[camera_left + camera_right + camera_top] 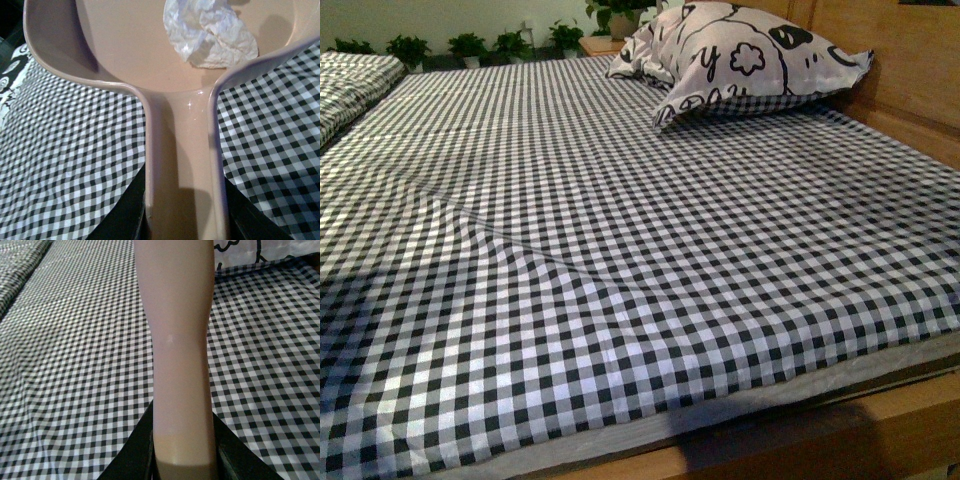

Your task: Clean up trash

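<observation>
In the left wrist view, my left gripper [184, 220] is shut on the handle of the pale pink dustpan [130, 45], held above the checked bed sheet. The trash [210, 32], a crumpled whitish wad of paper, lies inside the dustpan's scoop. In the right wrist view, my right gripper [184, 460] is shut on the pink handle of the brush [177, 340], which runs out of the picture; its bristles are out of view. Neither gripper nor any of these things shows in the front view.
A bed with a black-and-white checked sheet [620, 250] fills the front view. A patterned pillow [740, 55] lies at the far right by the wooden headboard [910, 70]. The wooden bed frame [880, 440] runs along the near edge. Potted plants [470, 45] stand beyond.
</observation>
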Controlling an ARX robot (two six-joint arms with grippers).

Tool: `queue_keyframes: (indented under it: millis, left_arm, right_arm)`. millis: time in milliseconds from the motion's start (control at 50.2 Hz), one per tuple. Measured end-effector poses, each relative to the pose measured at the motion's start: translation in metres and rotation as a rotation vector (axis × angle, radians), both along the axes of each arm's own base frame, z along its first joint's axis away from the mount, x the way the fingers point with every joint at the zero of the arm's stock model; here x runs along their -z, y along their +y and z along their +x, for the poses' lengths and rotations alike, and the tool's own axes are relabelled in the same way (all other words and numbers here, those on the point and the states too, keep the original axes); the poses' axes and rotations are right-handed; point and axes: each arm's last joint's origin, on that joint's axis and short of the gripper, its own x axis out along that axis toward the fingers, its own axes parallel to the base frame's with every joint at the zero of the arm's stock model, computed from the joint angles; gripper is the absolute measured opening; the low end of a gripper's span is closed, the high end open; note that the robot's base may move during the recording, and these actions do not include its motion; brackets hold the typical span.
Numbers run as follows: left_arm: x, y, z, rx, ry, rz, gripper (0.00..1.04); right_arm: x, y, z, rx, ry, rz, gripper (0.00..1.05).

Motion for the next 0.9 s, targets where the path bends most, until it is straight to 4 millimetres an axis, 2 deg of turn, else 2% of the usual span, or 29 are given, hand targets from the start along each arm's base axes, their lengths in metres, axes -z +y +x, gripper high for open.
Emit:
queue_keyframes:
  millis: [100,159,299,518,737,896]
  left_arm:
    - [-0.030,-0.012,-0.023,-0.012,-0.068,-0.003,0.26]
    - [-0.048,-0.022,-0.043,-0.011,-0.114,-0.012,0.26]
    - [-0.073,-0.044,-0.090,0.003,-0.169,-0.053,0.26]
    - [-0.083,-0.061,-0.133,0.036,-0.199,-0.092,0.26]
    - [-0.088,-0.071,-0.166,0.048,-0.227,-0.123,0.26]
    - [-0.089,-0.075,-0.183,0.046,-0.245,-0.142,0.26]
  right_arm:
    - [-0.019,-0.013,-0.031,0.000,-0.044,0.041,0.20]
    - [-0.034,-0.019,-0.052,0.002,-0.086,0.061,0.20]
    - [-0.058,-0.030,-0.101,0.011,-0.159,0.105,0.20]
    - [-0.067,-0.039,-0.143,0.022,-0.186,0.147,0.20]
    - [-0.078,-0.041,-0.180,0.040,-0.232,0.174,0.20]
    - [-0.083,-0.038,-0.202,0.021,-0.259,0.173,0.20]
